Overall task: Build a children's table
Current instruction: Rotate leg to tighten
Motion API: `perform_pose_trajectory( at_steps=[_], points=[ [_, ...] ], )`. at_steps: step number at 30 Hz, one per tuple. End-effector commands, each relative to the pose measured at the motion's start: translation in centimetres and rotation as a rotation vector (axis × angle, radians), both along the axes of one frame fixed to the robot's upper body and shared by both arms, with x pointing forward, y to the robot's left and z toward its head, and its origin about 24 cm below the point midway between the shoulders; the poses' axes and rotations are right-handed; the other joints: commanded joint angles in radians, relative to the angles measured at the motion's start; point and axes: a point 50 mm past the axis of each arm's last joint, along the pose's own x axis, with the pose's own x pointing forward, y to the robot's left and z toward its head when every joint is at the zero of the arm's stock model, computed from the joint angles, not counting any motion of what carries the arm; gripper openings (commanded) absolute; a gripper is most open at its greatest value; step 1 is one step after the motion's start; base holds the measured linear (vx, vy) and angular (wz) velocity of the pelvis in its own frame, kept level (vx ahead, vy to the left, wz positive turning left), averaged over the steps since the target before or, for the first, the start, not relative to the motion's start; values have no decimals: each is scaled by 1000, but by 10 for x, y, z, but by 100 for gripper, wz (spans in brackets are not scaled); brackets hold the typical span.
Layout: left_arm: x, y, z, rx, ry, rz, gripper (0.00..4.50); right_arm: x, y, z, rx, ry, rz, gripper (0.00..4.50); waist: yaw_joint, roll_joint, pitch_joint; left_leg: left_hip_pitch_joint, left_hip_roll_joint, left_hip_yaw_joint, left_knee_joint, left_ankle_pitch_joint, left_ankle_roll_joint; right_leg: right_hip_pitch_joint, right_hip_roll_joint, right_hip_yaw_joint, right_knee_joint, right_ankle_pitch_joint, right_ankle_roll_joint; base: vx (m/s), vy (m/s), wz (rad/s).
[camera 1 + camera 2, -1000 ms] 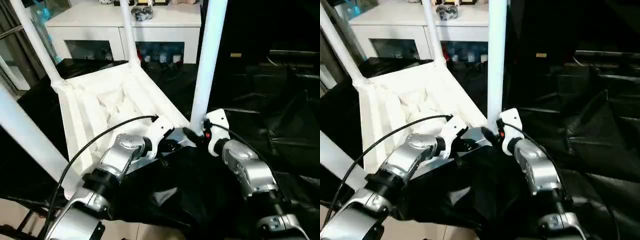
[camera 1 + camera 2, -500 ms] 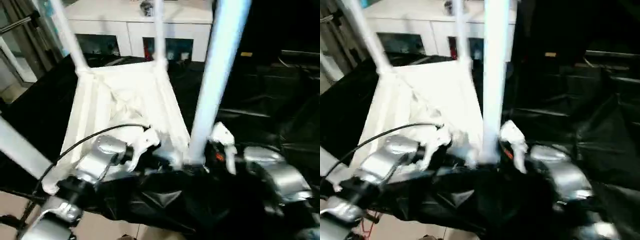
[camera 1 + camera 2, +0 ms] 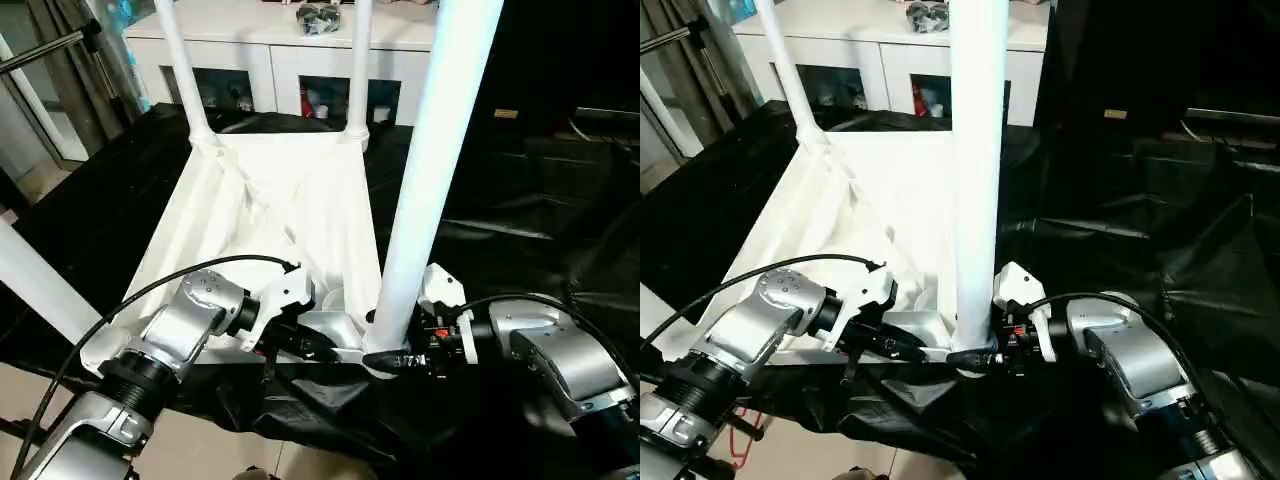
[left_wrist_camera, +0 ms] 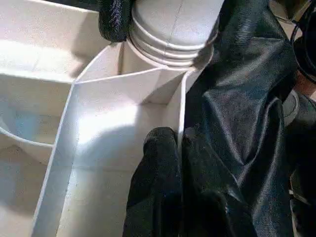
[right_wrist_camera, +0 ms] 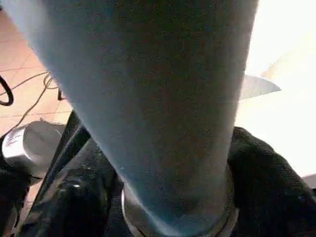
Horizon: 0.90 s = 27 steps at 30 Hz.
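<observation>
Right gripper [image 3: 385, 360] clamps base of near leg [image 3: 425, 170] at corner socket. Left gripper [image 3: 315, 352] pinches tabletop [image 3: 275, 215] rim wall beside it. Tabletop upside down on black-draped desk [image 3: 560, 220]. Four legs upright.

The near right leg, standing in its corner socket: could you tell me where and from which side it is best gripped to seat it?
Grip the leg low on its round shaft, just above the socket, coming from the robot's right, where the right hand already sits. The tube stands nearly upright, so a low hold probably steers it best. The tabletop blocks the left side; the left hand pinches its rim there.
</observation>
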Motion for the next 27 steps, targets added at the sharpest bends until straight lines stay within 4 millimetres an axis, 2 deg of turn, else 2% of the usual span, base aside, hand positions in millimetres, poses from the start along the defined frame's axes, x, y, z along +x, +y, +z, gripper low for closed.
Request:
perform_pose_trajectory(
  at_steps=[1,6,8,9,11,13,16,18,20,21,23,25,27],
  points=[
    [0,-9,6,-45,-12,-36,0,-6,9,-3,17,20,41,308,-6,-18,-61,18,5,11,-70,-229,49,41,2,12,-60,-177,-236,0,0,0],
    [4,-10,6,-56,-42,22,0,-5,11,-10,28,9,-36,269,-7,-18,-61,15,4,11,-69,-227,52,41,1,11,-59,-167,-238,0,0,0],
    [7,-12,6,-63,-57,60,0,-1,13,-13,41,-8,-102,262,-8,-19,-59,16,4,11,-71,-242,47,40,1,11,-62,-189,-234,0,0,0],
    [7,-12,6,-63,-57,60,0,-1,13,-13,41,-8,-102,262,-13,-15,-59,17,3,10,-74,-265,34,40,1,9,-66,-222,-225,0,0,0],
    [10,-15,5,-78,-69,113,0,7,15,-18,45,-25,-212,261,-15,-16,-58,18,3,9,-75,-278,27,39,1,10,-69,-246,-216,0,0,0],
    [16,-24,6,-114,-81,195,0,14,19,-25,41,-17,-327,260,-27,-15,-56,14,-1,6,-79,-304,4,40,0,7,-72,-289,-201,0,0,0],
    [21,-36,3,-110,-108,276,0,22,28,-33,41,-8,-465,260,-45,-16,-52,15,-4,4,-82,-343,-3,38,0,5,-82,-369,-172,0,0,0],
    [23,-40,2,-104,-119,310,0,25,31,-35,35,-9,-503,260,-50,-16,-53,18,-5,4,-81,-351,-2,34,0,6,-87,-394,-161,0,0,0],
    [27,-50,1,-86,-141,392,0,31,40,-39,14,-12,-597,260,-56,-12,-50,19,-6,5,-82,-359,-7,30,2,6,-91,-406,-156,0,0,0],
    [29,-53,0,-80,-148,415,0,33,42,-40,7,-13,-623,260,-57,-14,-52,18,-8,3,-81,-362,-7,33,2,3,-92,-431,-147,0,0,0],
    [28,-61,0,-81,-148,446,0,38,47,-41,-17,-42,-669,260,-56,-11,-52,21,-6,3,-82,-367,-4,28,2,4,-97,-444,-137,0,0,0],
    [26,-67,0,-91,-139,447,0,41,51,-39,-9,-64,-676,260,-60,-10,-53,14,-9,2,-84,-366,-4,32,4,1,-97,-430,-133,0,0,0],
    [23,-71,0,-104,-138,422,0,44,54,-33,44,-74,-674,329,-58,-5,-54,16,-7,3,-83,-365,4,30,4,3,-98,-415,-136,0,0,0]
  ],
)
